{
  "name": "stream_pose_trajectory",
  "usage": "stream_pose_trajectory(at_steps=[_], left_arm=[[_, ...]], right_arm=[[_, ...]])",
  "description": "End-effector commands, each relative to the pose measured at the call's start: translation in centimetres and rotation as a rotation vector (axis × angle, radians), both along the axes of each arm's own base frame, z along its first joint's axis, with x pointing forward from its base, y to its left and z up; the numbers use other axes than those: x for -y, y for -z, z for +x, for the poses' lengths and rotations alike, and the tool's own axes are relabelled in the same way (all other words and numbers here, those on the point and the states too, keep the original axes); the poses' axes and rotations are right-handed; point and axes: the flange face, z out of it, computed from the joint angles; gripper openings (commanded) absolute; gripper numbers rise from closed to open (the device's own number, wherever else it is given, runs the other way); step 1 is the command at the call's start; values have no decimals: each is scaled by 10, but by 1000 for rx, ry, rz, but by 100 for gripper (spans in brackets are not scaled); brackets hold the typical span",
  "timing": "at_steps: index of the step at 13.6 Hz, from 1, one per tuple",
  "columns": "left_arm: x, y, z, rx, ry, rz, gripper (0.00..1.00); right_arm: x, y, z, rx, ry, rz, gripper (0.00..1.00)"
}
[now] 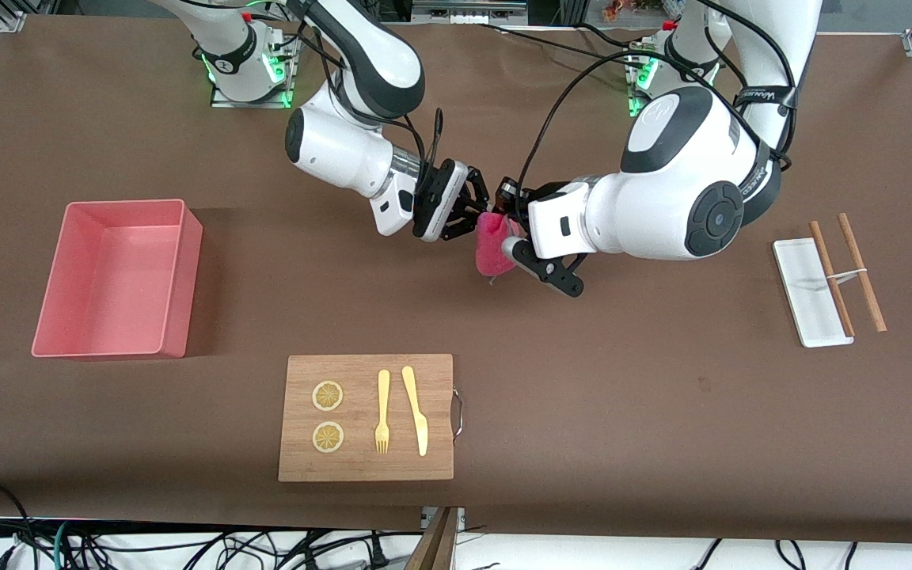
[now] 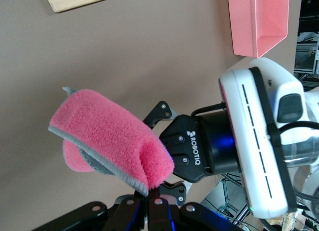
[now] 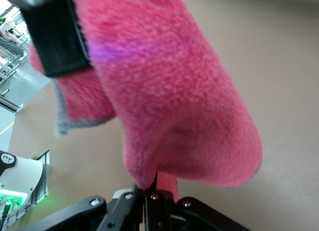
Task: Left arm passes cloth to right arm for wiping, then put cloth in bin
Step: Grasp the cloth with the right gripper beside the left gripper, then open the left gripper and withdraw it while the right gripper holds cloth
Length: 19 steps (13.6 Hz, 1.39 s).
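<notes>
The magenta-pink cloth hangs in the air between both grippers, over the middle of the table. My left gripper is shut on one edge of it; in the left wrist view the closed fingers pinch the grey hem of the cloth. My right gripper is shut on the other end; in the right wrist view its fingers are closed on the cloth. The salmon-pink bin stands empty toward the right arm's end of the table.
A wooden cutting board with two lemon slices, a fork and a knife lies nearer the front camera. A white tray and chopsticks lie toward the left arm's end.
</notes>
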Motion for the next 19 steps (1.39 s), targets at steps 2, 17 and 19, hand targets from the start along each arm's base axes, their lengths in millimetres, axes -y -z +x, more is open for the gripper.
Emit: stream_pose_trajectory(at_steps=[2,17,19], left_arm=[[2,-6,4,4,-6,-15,86],[-120,-67,14,272,140,342,100],[-187,-73,33,330,216,308,100]], right_arm=[[26,-22,1,-33,-25,-1,0],[201,-68,40,-224,-122,-376,0],[253,-67,51,-284,-70,-467,0]])
